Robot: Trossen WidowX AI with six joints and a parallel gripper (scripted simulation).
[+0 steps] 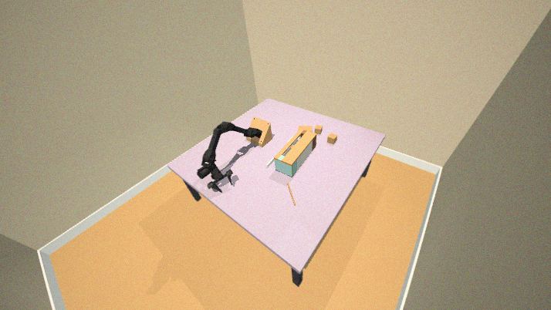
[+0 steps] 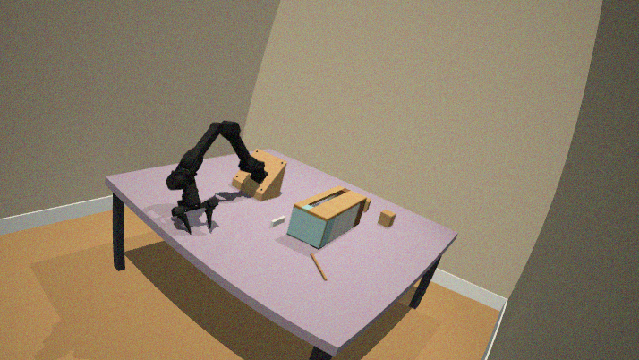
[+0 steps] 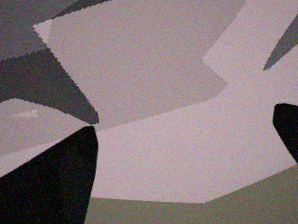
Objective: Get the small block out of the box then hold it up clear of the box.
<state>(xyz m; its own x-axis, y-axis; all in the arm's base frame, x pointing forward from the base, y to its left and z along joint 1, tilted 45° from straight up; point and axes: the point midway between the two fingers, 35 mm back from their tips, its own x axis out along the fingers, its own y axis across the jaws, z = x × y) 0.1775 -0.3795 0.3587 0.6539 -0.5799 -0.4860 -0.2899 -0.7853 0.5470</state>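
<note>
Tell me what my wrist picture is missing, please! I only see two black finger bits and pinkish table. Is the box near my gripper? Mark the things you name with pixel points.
Observer: No. The exterior view shows the box [image 1: 296, 148] [image 2: 309, 227] standing well apart from the gripper [image 1: 224, 184] [image 2: 200, 233].
Child: Oh! Is there a stick anywhere?
Observer: Yes, a thin wooden stick [image 1: 291, 194] [image 2: 319, 267] lies on the table just off the box's blue-green end.
Child: Can I get into the box from on top?
Observer: There's a long slot in its top, seen from above. I can't tell whether the fingers would fit.
</note>
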